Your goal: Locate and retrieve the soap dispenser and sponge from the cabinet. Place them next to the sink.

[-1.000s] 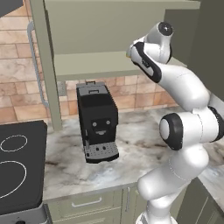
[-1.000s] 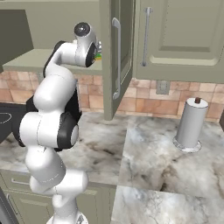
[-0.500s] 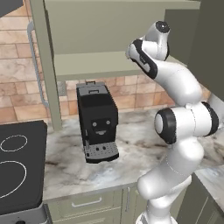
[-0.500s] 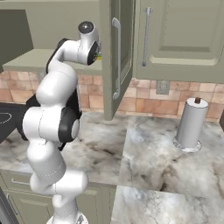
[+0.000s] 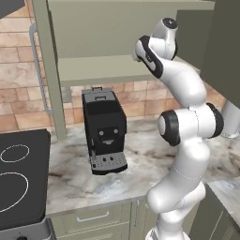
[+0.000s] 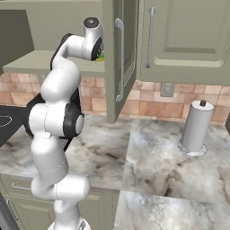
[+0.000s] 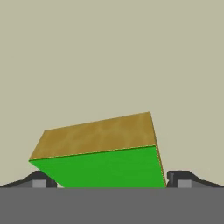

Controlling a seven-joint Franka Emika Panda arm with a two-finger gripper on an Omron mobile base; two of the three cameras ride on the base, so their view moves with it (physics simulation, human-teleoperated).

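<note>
The flat green sponge with a yellow-brown side [image 7: 103,153] lies on the pale shelf inside the sage-green wall cabinet [image 5: 103,70], right in front of the hand. The gripper [image 7: 109,181] has its two dark tips spread wide apart, one on each side of the sponge, and they are not squeezing it. From the right, a bit of green peeks out beside the white arm [image 6: 58,112], next to the open cabinet door with its long silver handle [image 6: 119,60]. Under the cabinet, a black coffee machine [image 5: 104,131] stands near the back of the marble worktop [image 5: 140,164]. A black stovetop [image 5: 21,178] sits at the worktop's left end. A grey paper towel roll [image 6: 195,128] stands at the back on the right.
</note>
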